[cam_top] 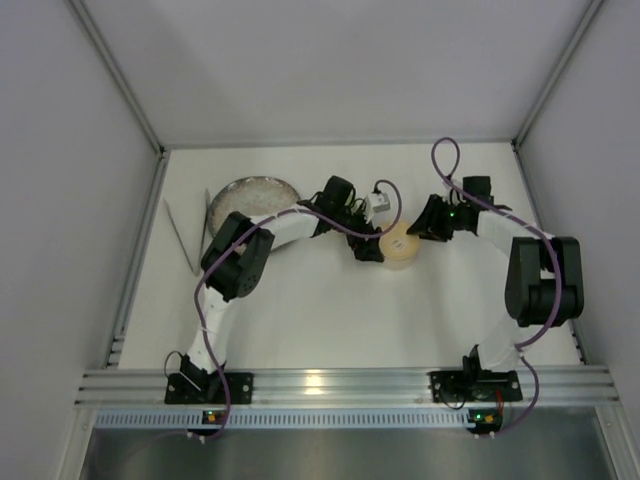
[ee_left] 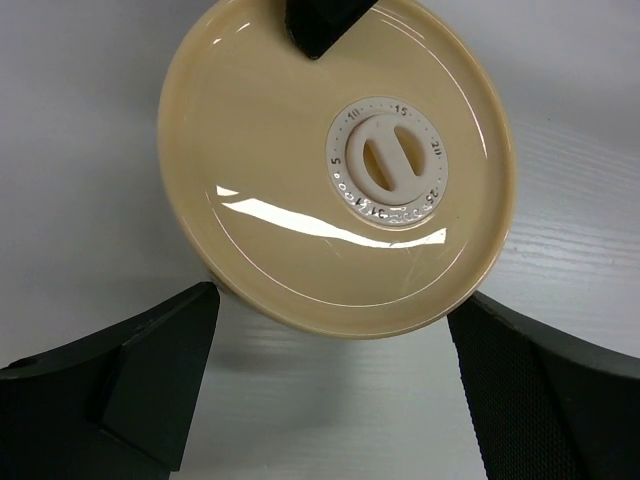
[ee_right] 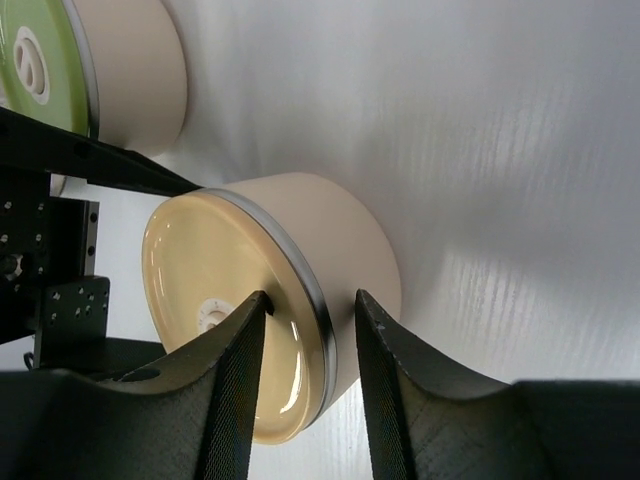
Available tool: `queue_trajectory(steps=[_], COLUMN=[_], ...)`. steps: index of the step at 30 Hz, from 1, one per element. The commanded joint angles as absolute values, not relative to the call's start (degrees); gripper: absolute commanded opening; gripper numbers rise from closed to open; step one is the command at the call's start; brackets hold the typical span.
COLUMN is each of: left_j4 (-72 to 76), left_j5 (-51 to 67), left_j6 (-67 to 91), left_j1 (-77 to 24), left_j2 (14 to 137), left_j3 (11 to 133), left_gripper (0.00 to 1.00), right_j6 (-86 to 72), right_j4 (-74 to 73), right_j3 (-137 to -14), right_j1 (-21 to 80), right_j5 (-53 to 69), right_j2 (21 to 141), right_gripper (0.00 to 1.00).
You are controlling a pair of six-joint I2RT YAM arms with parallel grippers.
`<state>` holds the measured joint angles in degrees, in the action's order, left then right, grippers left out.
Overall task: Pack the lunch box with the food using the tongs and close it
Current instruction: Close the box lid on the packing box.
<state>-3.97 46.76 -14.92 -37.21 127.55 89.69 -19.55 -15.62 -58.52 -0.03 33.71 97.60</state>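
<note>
The lunch box tin with the tan lid (cam_top: 400,246) stands mid-table with its lid on. My left gripper (ee_left: 337,300) is open wide, a finger (ee_left: 160,370) on each side of the lid's near edge and neither touching it. My right gripper (ee_right: 312,297) straddles the tin's rim from the right, partly open. One fingertip (ee_right: 255,310) lies over the tan lid (ee_right: 200,290), and the other finger is beside the wall. The green-lidded tin (ee_right: 45,60) stands to its left, slightly further back. The tongs (cam_top: 188,232) lie at the far left, held by nothing. No food is in view.
The speckled grey plate (cam_top: 255,195) sits at the back left, next to the tongs. My left arm (cam_top: 290,225) stretches across in front of it. White walls close the table in on three sides.
</note>
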Motion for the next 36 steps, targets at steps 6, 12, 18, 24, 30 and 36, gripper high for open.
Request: queue_trajectory(steps=[6, 12, 18, 24, 30, 36], left_j4=[-12.5, -15.3, -22.6, -26.6, -27.1, -24.3], left_j5=[55.1, 53.2, 35.2, 25.4, 22.0, 20.4], left_j6=[-15.6, -10.3, 4.0, 5.3, 9.7, 14.5], left_j1=[-36.4, -35.4, -36.9, -39.0, -39.0, -39.0], left_j2=[119.0, 119.3, 118.1, 116.9, 119.3, 122.1], left_j3=[93.3, 98.9, 102.4, 99.6, 99.4, 99.5], left_gripper=[0.99, 0.99, 0.92, 0.74, 0.72, 0.51], right_j6=[-17.0, -16.8, -18.0, -18.9, -19.0, -18.8], right_j4=[-24.9, -25.0, -24.3, -23.6, -23.1, -22.7], right_j3=[-57.5, -56.4, -55.5, -55.1, -54.1, -53.1], right_j1=[3.3, 3.4, 3.4, 3.6, 4.1, 4.5], right_j5=[29.7, 28.7, 28.2, 28.0, 28.0, 29.5], right_j2=[97.2, 95.8, 93.9, 93.4, 92.8, 92.0], right_gripper=[0.38, 0.38, 0.38, 0.38, 0.38, 0.36])
